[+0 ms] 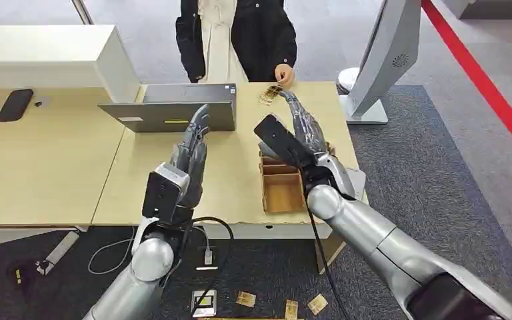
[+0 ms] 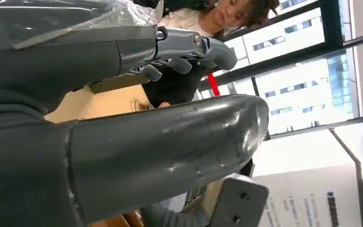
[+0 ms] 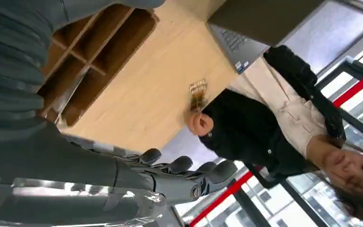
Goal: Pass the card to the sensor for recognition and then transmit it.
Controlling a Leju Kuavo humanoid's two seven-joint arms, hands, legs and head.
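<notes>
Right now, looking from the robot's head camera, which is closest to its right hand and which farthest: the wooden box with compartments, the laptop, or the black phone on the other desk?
From the right hand:
1. Wooden box, just beneath the hand and wrist, on the table's right side.
2. Laptop, across the table toward the left, near the far edge.
3. Black phone, far left on the neighbouring desk.

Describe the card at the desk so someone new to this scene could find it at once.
Start at the light wooden desk and go to its far edge, where a person in a dark jacket stands. The card is held in that person's hand, just beyond the right hand. It is small, patterned gold and brown, unlike the grey laptop and wooden divided box.
</notes>
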